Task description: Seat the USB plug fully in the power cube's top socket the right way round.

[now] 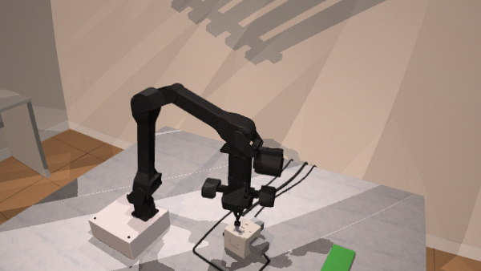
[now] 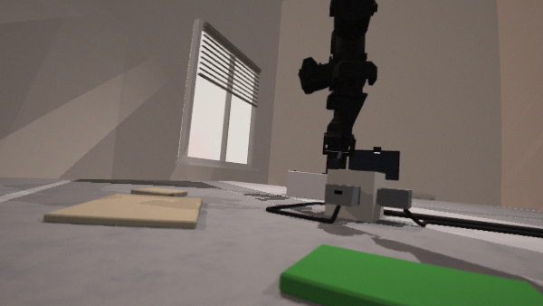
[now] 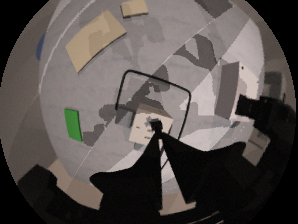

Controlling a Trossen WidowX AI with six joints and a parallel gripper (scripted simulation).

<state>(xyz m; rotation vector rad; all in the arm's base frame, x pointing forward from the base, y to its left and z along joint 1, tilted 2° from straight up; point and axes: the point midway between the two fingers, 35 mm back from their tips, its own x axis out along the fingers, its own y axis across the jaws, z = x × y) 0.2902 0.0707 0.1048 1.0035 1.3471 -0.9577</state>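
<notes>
The power cube (image 1: 245, 248) (image 2: 372, 183) (image 3: 142, 134) stands upright on the table, with slots in its top. My gripper (image 1: 237, 223) (image 3: 158, 135) points straight down over one side of the cube's top, its narrow fingertips close together. It is shut on the USB plug (image 1: 237, 228), a small pale grey piece that shows just under the fingertips at the cube's top. In the wrist view the fingertips cover most of the plug. How deep it sits in the socket and which way round it is cannot be told.
Grey plugs (image 1: 260, 245) (image 2: 341, 196) stick out of the cube's sides. A black cable (image 1: 208, 236) (image 3: 190, 102) loops around it. A green block (image 1: 339, 258) (image 2: 398, 276) (image 3: 73, 125), tan boards (image 2: 128, 210) (image 3: 94, 41) and the arm's white base (image 1: 120, 232) (image 2: 305, 183) are also there.
</notes>
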